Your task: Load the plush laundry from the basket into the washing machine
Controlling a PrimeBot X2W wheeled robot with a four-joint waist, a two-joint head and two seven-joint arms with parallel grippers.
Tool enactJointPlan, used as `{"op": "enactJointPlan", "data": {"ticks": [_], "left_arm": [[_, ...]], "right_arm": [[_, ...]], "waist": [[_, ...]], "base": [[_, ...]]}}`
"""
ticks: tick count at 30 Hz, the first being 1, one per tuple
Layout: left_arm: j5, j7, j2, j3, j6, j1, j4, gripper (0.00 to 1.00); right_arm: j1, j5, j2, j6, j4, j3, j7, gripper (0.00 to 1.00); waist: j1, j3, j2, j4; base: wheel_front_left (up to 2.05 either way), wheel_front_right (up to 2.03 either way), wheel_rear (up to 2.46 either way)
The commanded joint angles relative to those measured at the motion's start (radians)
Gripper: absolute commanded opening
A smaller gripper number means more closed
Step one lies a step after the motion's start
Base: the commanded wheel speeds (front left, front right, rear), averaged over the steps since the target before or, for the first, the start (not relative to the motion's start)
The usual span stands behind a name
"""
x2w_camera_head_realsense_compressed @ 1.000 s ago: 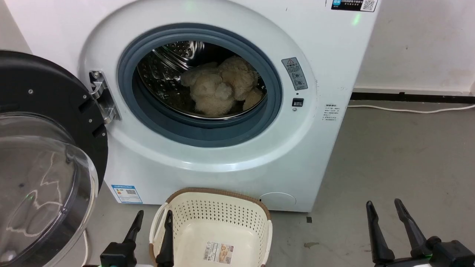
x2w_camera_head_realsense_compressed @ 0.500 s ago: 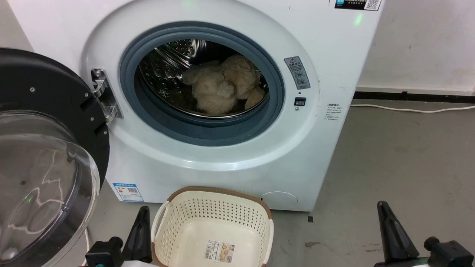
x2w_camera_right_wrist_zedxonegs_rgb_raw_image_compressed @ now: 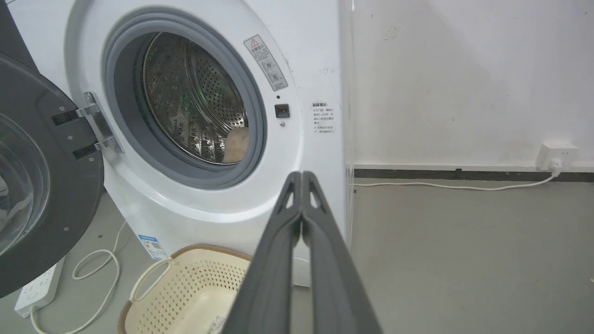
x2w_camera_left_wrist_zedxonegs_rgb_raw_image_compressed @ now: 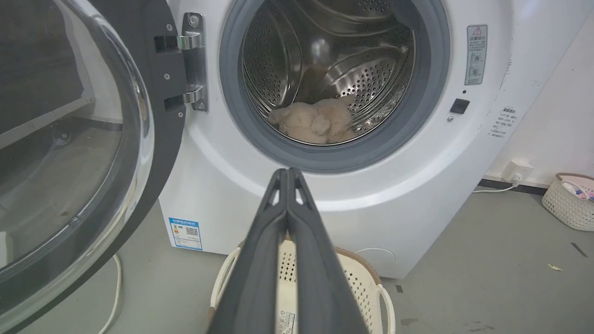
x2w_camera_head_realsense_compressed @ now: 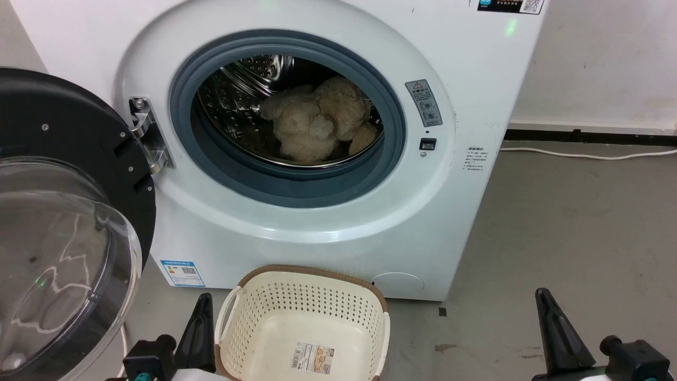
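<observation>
**A:** Staring at a grey concrete floor (x2w_camera_head_realsense_compressed: 555, 222) and a scuffed white wall (x2w_camera_head_realsense_compressed: 597, 63). Spotting the plush laundry (x2w_camera_head_realsense_compressed: 312, 127) anywhere?

**B:** Yep, seeing it lying inside the steel drum (x2w_camera_head_realsense_compressed: 238, 100) of the washing machine (x2w_camera_head_realsense_compressed: 465, 79), past the door (x2w_camera_head_realsense_compressed: 53, 132) hanging wide open. Looking fluffy, beige-cream, curled up, stubby limbs sticking out.

**A:** Finding the basket (x2w_camera_head_realsense_compressed: 312, 271) where?

**B:** Sitting on the floor just in front of the machine, showing a label sticker (x2w_camera_head_realsense_compressed: 313, 357) inside. Also catching the left gripper (x2w_camera_head_realsense_compressed: 204, 299) near its left side and the right gripper (x2w_camera_head_realsense_compressed: 542, 293) well off right, both pinching fully closed, holding nothing.

Beige plush laundry (x2w_camera_head_realsense_compressed: 312, 127) inside washing machine (x2w_camera_head_realsense_compressed: 296, 227)
</observation>
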Motion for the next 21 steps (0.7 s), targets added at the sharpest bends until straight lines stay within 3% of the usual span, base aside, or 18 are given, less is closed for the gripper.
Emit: {"op": "enactJointPlan", "data": {"ticks": [1,21], "left_arm": [[0.013,0.006,-0.004,0.005,-0.005,-0.008,-0.006,0.00],[0.056,0.045,-0.013,0.021,-0.011,-0.018,-0.025,0.00]], "right_arm": [[-0.016,-0.011,0.002,0.000,-0.001,-0.001,0.007,0.00],[-0.036,-0.042,0.004,0.000,-0.002,-0.003,0.046,0.00]], "waist": [[0.0000,0.000,0.0000,0.000],[0.0000,0.004,0.0000,0.000]], "base": [[0.00,0.00,0.00],[0.00,0.00,0.00]]}}
